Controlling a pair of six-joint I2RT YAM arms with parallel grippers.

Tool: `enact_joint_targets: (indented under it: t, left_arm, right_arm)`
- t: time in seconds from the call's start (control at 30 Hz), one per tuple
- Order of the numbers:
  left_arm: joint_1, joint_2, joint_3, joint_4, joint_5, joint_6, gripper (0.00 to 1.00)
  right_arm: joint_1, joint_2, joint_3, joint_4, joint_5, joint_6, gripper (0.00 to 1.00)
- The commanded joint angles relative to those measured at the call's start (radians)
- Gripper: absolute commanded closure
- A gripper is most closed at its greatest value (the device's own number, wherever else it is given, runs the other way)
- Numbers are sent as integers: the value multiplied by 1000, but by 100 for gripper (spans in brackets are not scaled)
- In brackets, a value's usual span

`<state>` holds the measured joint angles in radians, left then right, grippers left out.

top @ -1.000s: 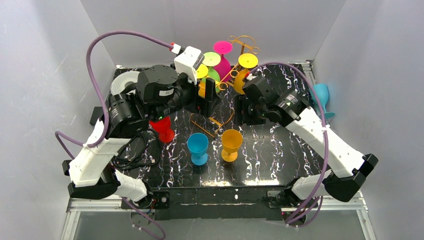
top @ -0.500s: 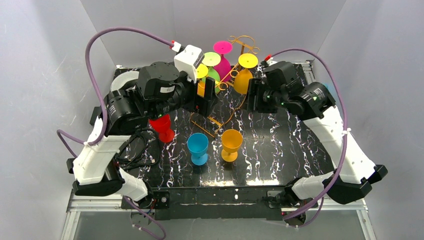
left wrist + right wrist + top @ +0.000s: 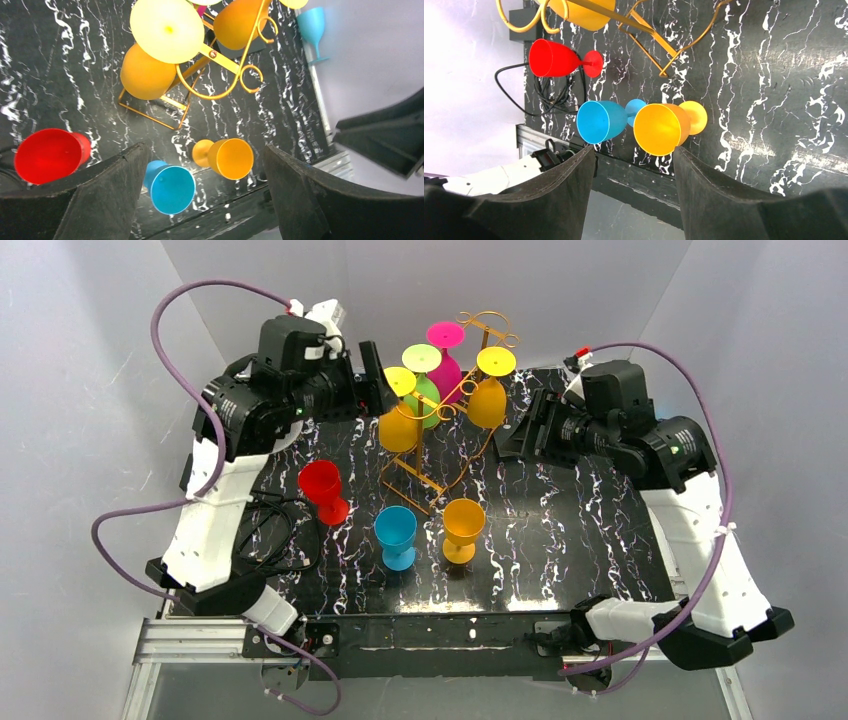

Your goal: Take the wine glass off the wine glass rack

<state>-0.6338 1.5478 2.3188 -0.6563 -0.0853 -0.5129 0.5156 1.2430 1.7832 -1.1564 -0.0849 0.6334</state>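
Observation:
The golden-orange wine glass rack [image 3: 413, 479] stands at the back middle of the table. Several glasses hang on it upside down: an orange one [image 3: 398, 427] on the left, a green one [image 3: 428, 392], a magenta one [image 3: 448, 368] and an orange one [image 3: 487, 402] on the right. My left gripper [image 3: 374, 388] is open and empty, just left of the rack. My right gripper [image 3: 522, 436] is open and empty, just right of it. The left wrist view shows the rack [image 3: 220, 55] and the left orange glass [image 3: 145, 77] beyond the open fingers [image 3: 112, 190].
A red glass [image 3: 323, 490], a blue glass [image 3: 396, 535] and an orange glass [image 3: 463, 528] stand upright on the black marbled table [image 3: 560, 540] in front of the rack. Black cables [image 3: 262, 532] lie at the left. A light blue glass [image 3: 312, 27] stands off the table's right edge. Grey walls close in.
Both arms have drawn back from the rack: the left gripper up and to the left, the right gripper to the right. Both are empty. The glasses have not moved.

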Motion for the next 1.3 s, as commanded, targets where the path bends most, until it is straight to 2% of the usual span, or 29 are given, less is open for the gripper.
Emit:
enact_joint_targets:
  t: [0.0,0.33,0.5,0.53,0.57,0.7,0.8,0.93,1.27]
  left_arm:
    - [94,-7,-23,44,152,-99,18]
    - [241,-12,-165,194,286,-196,26]
    - [301,-47,-317,341,340,-239,27]
    - [313,-47,-342,369,353,-255,28]
    - [326,-45,-416,468,385,-293,33]
    - [338,-15,-456,543,418,-326,41]
    - [339,12,-464,575,444,-332,52]
    - [340,33,-447,564,452,-324,56]
    - [340,21,-472,525,437,-283,59]
  right_arm:
    - [-15,-49,-35,40,-54,24,34]
    - [-40,-86,-55,41,-73,38,34]
    - [-50,-92,-68,47,-83,42,34]
    - [-53,-93,-72,49,-86,42,34]
    - [-58,-94,-73,49,-92,43,34]
    - [-69,-99,-80,50,-96,43,34]
    - [-77,-109,-92,52,-98,46,34]
    - [-85,-111,-93,52,-97,45,34]
    - [-100,-104,-93,59,-111,43,34]
